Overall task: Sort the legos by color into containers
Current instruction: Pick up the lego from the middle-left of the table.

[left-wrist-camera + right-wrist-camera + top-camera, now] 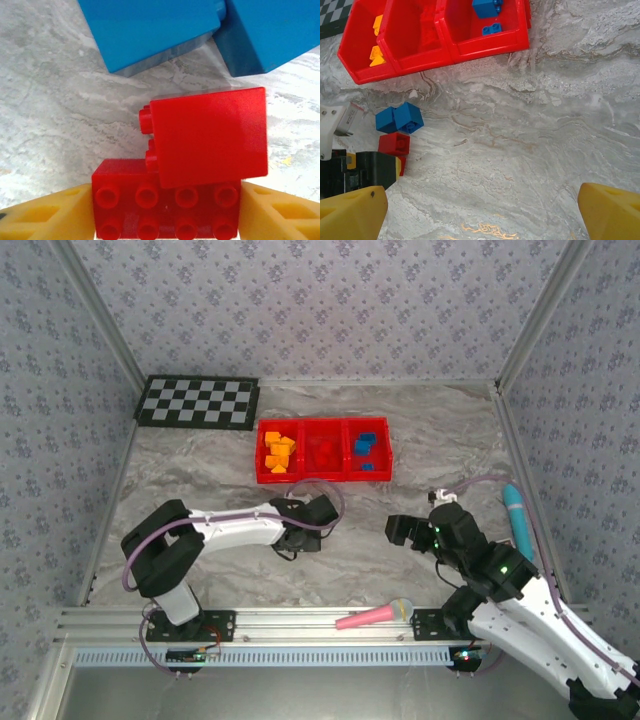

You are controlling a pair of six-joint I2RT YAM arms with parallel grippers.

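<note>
My left gripper (166, 210) is partly open around a flat red brick (165, 200) with eight studs, its yellow fingers (45, 215) at both ends, low over the table. A second red brick (210, 137) lies on its side against it, and two blue bricks (155, 30) sit just beyond. From the right wrist these show as the blue pair (400, 119) and a red brick (394, 144). The red tray (322, 478) holds orange bricks (279, 452) on the left, red bricks (323, 452) in the middle and blue bricks (366, 445) on the right. My right gripper (482, 210) hangs open over bare table.
A checkerboard (198, 400) lies at the back left. A pink microphone toy (375, 615) rests near the front rail, and a teal object (517, 515) lies along the right wall. The left arm (235, 525) stretches across the table's front left.
</note>
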